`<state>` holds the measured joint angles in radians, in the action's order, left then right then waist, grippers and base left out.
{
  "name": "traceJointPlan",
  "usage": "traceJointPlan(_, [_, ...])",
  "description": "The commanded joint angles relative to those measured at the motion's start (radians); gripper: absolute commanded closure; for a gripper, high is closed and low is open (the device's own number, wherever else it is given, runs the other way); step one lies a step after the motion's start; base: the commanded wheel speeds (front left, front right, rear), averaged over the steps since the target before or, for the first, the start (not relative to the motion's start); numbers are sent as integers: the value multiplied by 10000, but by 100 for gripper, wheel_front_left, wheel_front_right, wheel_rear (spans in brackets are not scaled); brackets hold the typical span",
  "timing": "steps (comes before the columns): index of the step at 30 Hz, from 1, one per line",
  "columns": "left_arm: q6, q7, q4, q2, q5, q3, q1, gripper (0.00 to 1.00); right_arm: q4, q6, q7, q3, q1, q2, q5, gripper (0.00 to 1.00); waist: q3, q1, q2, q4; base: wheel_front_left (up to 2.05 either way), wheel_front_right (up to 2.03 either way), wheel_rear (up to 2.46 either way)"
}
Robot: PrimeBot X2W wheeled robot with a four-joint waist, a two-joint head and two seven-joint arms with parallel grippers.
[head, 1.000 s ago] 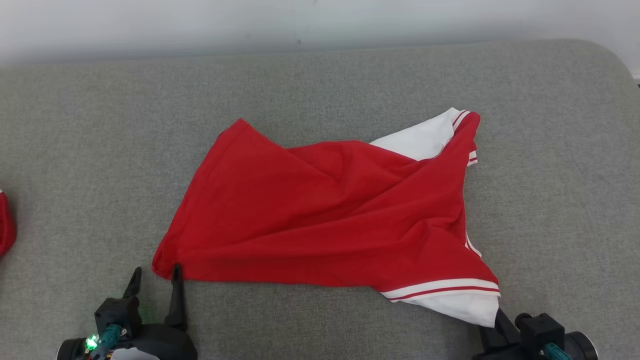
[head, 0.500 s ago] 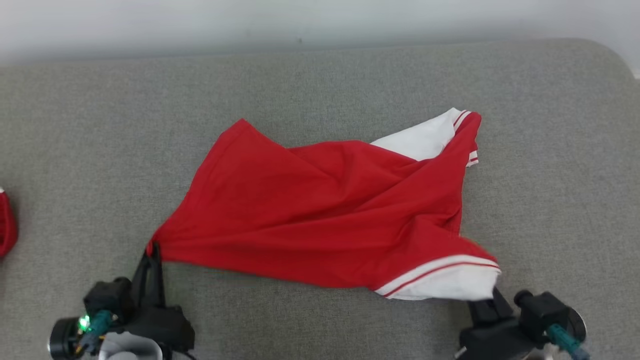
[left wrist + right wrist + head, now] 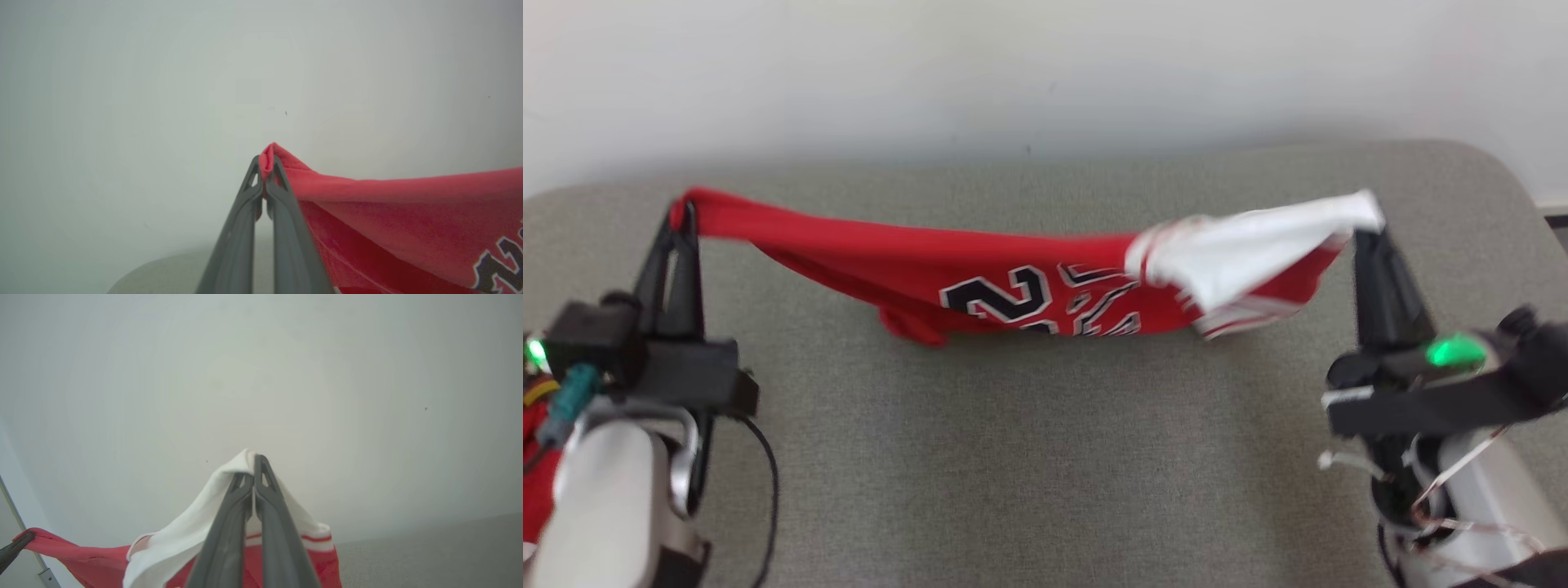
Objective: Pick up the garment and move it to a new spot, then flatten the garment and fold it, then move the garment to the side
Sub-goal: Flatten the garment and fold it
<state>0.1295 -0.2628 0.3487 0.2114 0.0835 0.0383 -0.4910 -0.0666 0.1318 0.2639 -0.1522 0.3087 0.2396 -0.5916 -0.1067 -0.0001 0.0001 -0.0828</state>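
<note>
The garment (image 3: 980, 269) is a red jersey with white trim and dark numbers, hanging stretched in the air above the grey table (image 3: 1045, 457). My left gripper (image 3: 680, 214) is shut on its red corner at the left; in the left wrist view the fingers (image 3: 282, 196) pinch that corner (image 3: 267, 157). At the right, my right gripper (image 3: 1368, 233) is shut on the white-trimmed corner (image 3: 1282, 237). The right wrist view shows that gripper (image 3: 252, 465) closed over white cloth (image 3: 184, 535). The garment's middle sags between the two grips.
A pale wall (image 3: 1045, 73) rises behind the table's far edge. Another red cloth (image 3: 531, 457) lies at the far left, partly behind my left arm. The table's rounded corner (image 3: 1503, 171) is at the right.
The left gripper shut on the garment's red corner. Both arms lifted the garment off the table and spread it in the air. The head view has tilted up.
</note>
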Motion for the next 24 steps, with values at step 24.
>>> traceJointPlan(24, [1, 779, 912, 2414, 551, -2540, -4779, 100, -157, -21, -487, 174, 4813, 1067, -1524, 100, -1657, 1, -1, 429, 0, 0, 0])
